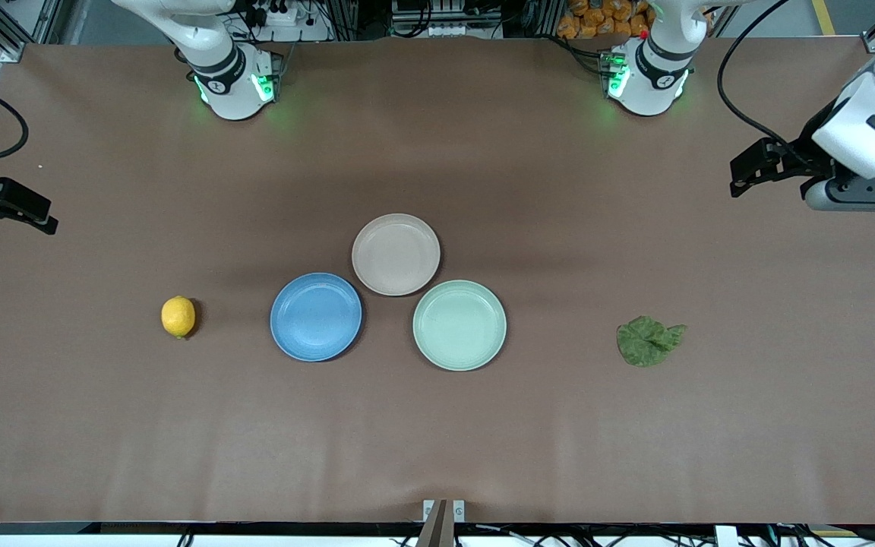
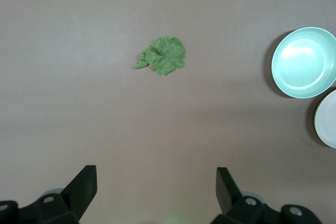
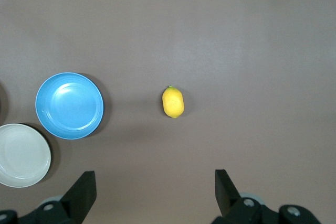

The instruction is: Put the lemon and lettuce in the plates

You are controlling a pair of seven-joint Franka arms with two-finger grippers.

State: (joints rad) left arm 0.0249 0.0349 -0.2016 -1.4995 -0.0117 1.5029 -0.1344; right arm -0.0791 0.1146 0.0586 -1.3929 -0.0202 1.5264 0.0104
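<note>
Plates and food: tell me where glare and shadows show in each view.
Front view: even light, soft shadows beside the lemon and the blue plate, green glow at the arm bases. Left wrist view: white glare on the mint-green plate; lettuce matte and sharp. Right wrist view: faint sheen on the blue plate, dark shadow along its rim, the lemon crisp.

Two glossy white robot arms with rounded bases ringed in black bands and glowing green lights. Black cables trail from each. Both black two-fingered end effectors have angular, matte fingers.
</note>
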